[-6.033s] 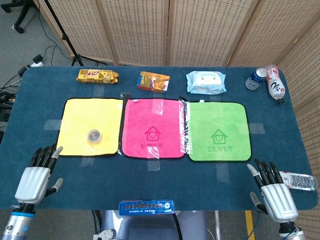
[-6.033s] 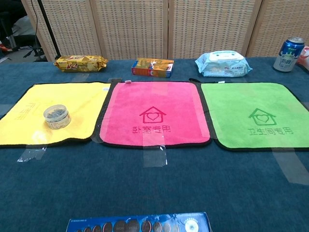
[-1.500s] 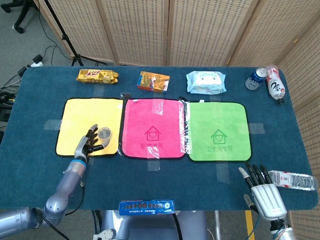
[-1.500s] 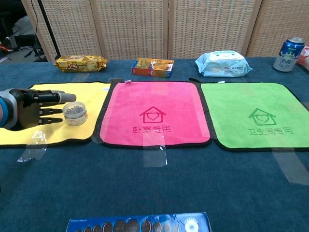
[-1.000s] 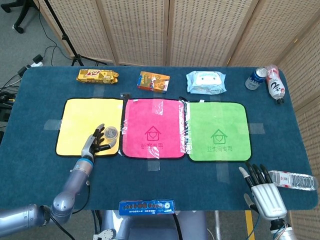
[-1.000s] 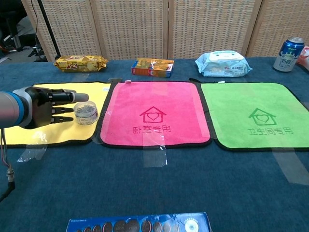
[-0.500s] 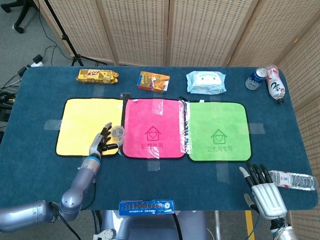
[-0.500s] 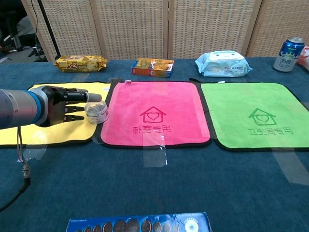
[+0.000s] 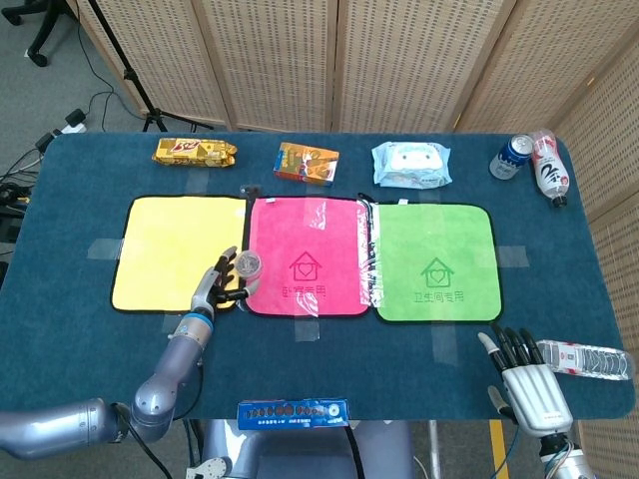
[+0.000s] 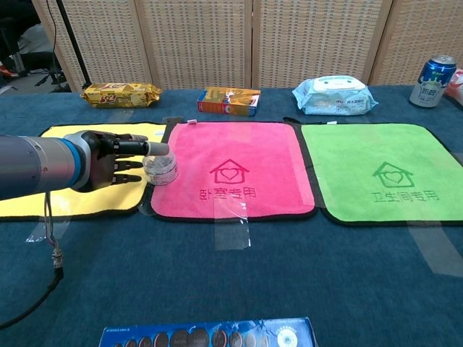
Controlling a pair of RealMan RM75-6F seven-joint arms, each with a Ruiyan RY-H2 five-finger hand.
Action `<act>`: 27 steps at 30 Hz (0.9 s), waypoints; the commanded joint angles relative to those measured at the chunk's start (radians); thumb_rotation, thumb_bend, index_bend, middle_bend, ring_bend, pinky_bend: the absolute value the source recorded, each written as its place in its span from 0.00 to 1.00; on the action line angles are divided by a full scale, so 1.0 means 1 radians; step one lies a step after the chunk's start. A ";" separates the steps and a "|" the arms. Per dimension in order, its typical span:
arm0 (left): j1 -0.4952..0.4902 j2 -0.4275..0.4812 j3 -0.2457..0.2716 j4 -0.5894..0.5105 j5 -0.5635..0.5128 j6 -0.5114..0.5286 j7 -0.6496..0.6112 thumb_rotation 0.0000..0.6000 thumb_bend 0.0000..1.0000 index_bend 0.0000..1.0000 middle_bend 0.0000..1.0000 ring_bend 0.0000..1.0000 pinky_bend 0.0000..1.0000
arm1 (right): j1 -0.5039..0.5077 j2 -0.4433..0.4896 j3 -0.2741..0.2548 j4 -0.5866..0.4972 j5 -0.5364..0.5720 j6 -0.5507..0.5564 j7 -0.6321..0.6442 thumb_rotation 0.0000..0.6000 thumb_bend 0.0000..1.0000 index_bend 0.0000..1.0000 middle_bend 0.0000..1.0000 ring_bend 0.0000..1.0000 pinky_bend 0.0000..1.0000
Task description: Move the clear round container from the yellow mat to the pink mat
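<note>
The clear round container [image 10: 160,168] is at the left edge of the pink mat [image 10: 239,155], just past the yellow mat [image 10: 43,173]. My left hand [image 10: 108,168] holds it from the left, with the thumb at its near side and the fingers against its side. From the head view the container [image 9: 249,265] sits over the seam between the yellow mat [image 9: 175,244] and the pink mat [image 9: 310,225], with my left hand [image 9: 217,285] just left of it. My right hand [image 9: 534,389] rests at the table's near right corner, fingers spread, holding nothing.
A green mat [image 9: 435,259] lies right of the pink one. Along the far edge are a snack packet [image 9: 194,152], an orange box [image 9: 307,164], a wipes pack [image 9: 410,165], a can [image 9: 513,157] and a bottle [image 9: 548,168]. A water bottle [image 9: 596,360] lies beside my right hand. A blue box [image 9: 293,411] sits at the front edge.
My left hand has carried the container rightward from the middle of the yellow mat to the pink mat's left edge. The right hand has stayed still over the last second.
</note>
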 commanded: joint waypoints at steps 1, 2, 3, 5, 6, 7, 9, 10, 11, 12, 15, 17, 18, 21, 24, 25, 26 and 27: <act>-0.006 -0.007 -0.002 0.003 -0.001 0.000 0.007 1.00 0.33 0.00 0.00 0.00 0.00 | 0.001 -0.001 0.000 0.002 0.003 -0.002 0.002 1.00 0.41 0.05 0.00 0.00 0.01; -0.009 -0.010 -0.003 0.004 -0.002 0.001 0.010 1.00 0.33 0.00 0.00 0.00 0.00 | 0.001 -0.001 0.000 0.002 0.003 -0.003 0.002 1.00 0.41 0.05 0.00 0.00 0.01; -0.011 -0.014 -0.004 0.007 -0.003 0.002 0.013 1.00 0.33 0.00 0.00 0.00 0.00 | 0.002 -0.001 0.000 0.003 0.003 -0.003 0.003 1.00 0.41 0.05 0.00 0.00 0.01; -0.023 -0.025 -0.003 0.013 -0.007 0.000 0.025 1.00 0.33 0.00 0.00 0.00 0.00 | 0.003 -0.003 0.000 0.005 0.008 -0.006 0.005 1.00 0.41 0.05 0.00 0.00 0.01; -0.030 -0.031 -0.006 0.018 -0.011 -0.001 0.030 1.00 0.33 0.00 0.00 0.00 0.00 | 0.004 -0.004 0.001 0.007 0.012 -0.010 0.006 1.00 0.41 0.05 0.00 0.00 0.01; -0.036 -0.036 -0.008 0.023 -0.015 0.000 0.035 1.00 0.33 0.00 0.00 0.00 0.00 | 0.005 -0.004 0.002 0.008 0.015 -0.012 0.006 1.00 0.41 0.05 0.00 0.00 0.01; -0.047 -0.046 -0.013 0.032 -0.022 0.001 0.046 1.00 0.33 0.00 0.00 0.00 0.00 | 0.006 -0.006 0.002 0.011 0.019 -0.016 0.008 1.00 0.41 0.05 0.00 0.00 0.01; -0.053 -0.050 -0.015 0.035 -0.024 0.000 0.050 1.00 0.33 0.00 0.00 0.00 0.00 | 0.007 -0.007 0.002 0.013 0.022 -0.018 0.009 1.00 0.41 0.05 0.00 0.00 0.01; -0.058 -0.055 -0.018 0.039 -0.028 0.001 0.054 1.00 0.33 0.00 0.00 0.00 0.00 | 0.008 -0.007 0.003 0.015 0.025 -0.020 0.010 1.00 0.41 0.05 0.00 0.00 0.01; -0.063 -0.059 -0.020 0.041 -0.030 0.001 0.058 1.00 0.33 0.00 0.00 0.00 0.00 | 0.008 -0.008 0.004 0.017 0.027 -0.021 0.012 1.00 0.41 0.05 0.00 0.00 0.01; -0.075 -0.069 -0.027 0.047 -0.037 0.001 0.068 1.00 0.33 0.00 0.00 0.00 0.00 | 0.010 -0.009 0.005 0.021 0.033 -0.025 0.015 1.00 0.41 0.05 0.00 0.00 0.01; -0.085 -0.076 -0.028 0.054 -0.038 0.002 0.079 1.00 0.33 0.00 0.00 0.00 0.00 | 0.011 -0.010 0.005 0.024 0.037 -0.028 0.016 1.00 0.41 0.05 0.00 0.00 0.01; -0.092 -0.081 -0.030 0.058 -0.040 0.002 0.086 1.00 0.33 0.00 0.00 0.00 0.00 | 0.011 -0.011 0.004 0.025 0.039 -0.030 0.017 1.00 0.41 0.05 0.00 0.00 0.01; -0.109 -0.094 -0.034 0.070 -0.048 0.002 0.101 1.00 0.33 0.00 0.00 0.00 0.00 | 0.012 -0.011 0.004 0.027 0.042 -0.031 0.019 1.00 0.41 0.05 0.00 0.00 0.01; -0.124 -0.102 -0.035 0.075 -0.061 -0.001 0.120 1.00 0.33 0.00 0.00 0.00 0.00 | 0.013 -0.011 0.003 0.027 0.042 -0.032 0.020 1.00 0.41 0.05 0.00 0.00 0.01; -0.128 -0.104 -0.035 0.076 -0.062 0.000 0.126 1.00 0.33 0.00 0.00 0.00 0.00 | 0.013 -0.011 0.003 0.027 0.042 -0.031 0.020 1.00 0.41 0.05 0.00 0.00 0.01; -0.133 -0.107 -0.036 0.079 -0.063 0.003 0.132 1.00 0.33 0.00 0.00 0.00 0.00 | 0.013 -0.011 0.002 0.027 0.041 -0.031 0.020 1.00 0.41 0.05 0.00 0.00 0.01; -0.137 -0.111 -0.037 0.082 -0.065 0.005 0.136 1.00 0.33 0.00 0.00 0.00 0.00 | 0.013 -0.012 0.002 0.028 0.041 -0.031 0.020 1.00 0.41 0.05 0.00 0.00 0.01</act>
